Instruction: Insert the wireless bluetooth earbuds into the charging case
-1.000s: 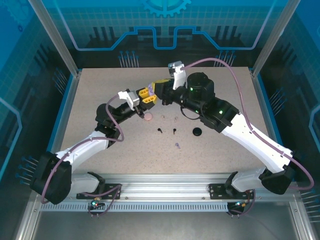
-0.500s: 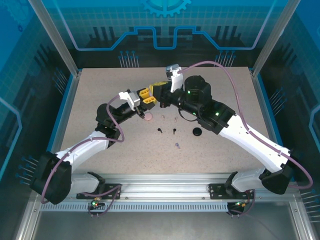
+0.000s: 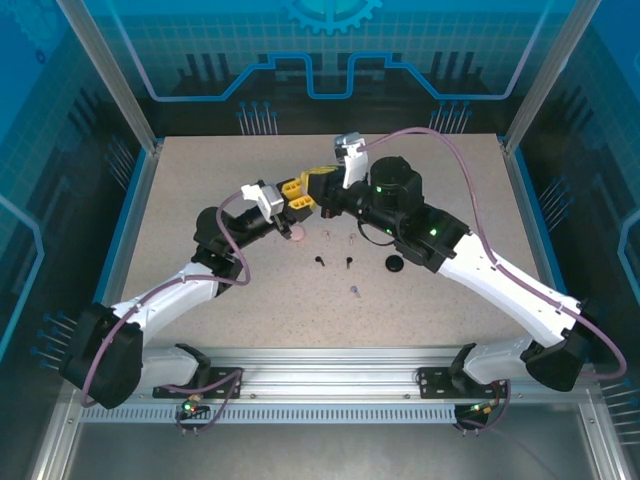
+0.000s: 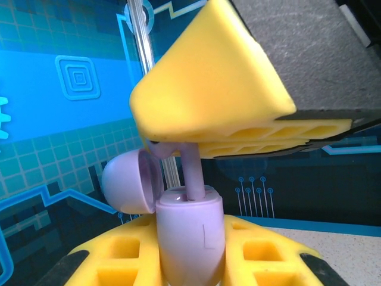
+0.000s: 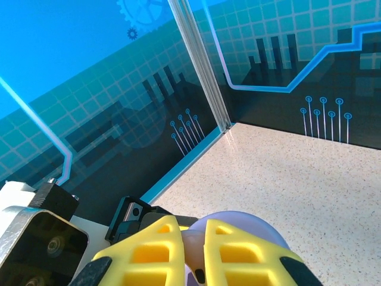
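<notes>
Though its head is half hidden, right gripper (image 5: 193,231) pinches lavender earbud (image 4: 191,173) | left gripper (image 4: 190,257) clamps open case (image 4: 189,229) — base cropped

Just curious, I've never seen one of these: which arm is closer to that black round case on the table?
Right. The right arm passes close beside the black round case; the left arm is well off to its left.

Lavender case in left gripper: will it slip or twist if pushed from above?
Probably slippery: the lavender case looks smooth and rounded, so it may twist in the left gripper as the lavender earbud presses in. Its open lid sticks out sideways, likely the weak part.
</notes>
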Controlling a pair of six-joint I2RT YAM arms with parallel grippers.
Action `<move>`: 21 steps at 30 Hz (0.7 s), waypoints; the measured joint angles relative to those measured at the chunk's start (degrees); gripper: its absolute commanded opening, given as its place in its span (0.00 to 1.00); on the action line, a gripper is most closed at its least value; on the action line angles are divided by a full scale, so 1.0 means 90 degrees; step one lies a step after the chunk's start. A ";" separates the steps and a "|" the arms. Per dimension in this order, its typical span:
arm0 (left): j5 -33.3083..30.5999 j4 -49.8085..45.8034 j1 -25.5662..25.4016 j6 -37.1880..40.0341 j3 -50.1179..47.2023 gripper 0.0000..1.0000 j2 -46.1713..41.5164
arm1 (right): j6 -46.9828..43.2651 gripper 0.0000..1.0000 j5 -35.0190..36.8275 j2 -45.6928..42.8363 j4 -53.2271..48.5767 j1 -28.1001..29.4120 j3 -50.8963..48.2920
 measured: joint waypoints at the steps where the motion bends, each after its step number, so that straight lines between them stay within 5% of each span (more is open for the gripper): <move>1: 0.0000 0.0000 0.0000 0.0000 0.0002 0.00 0.0000 | 0.0000 0.10 0.0002 -0.0034 -0.0002 -0.0017 -0.0034; 21: -0.0002 -0.0041 -0.0036 0.0017 0.0078 0.00 -0.0002 | 0.0100 0.08 -0.0199 -0.0138 0.0185 -0.0080 -0.0087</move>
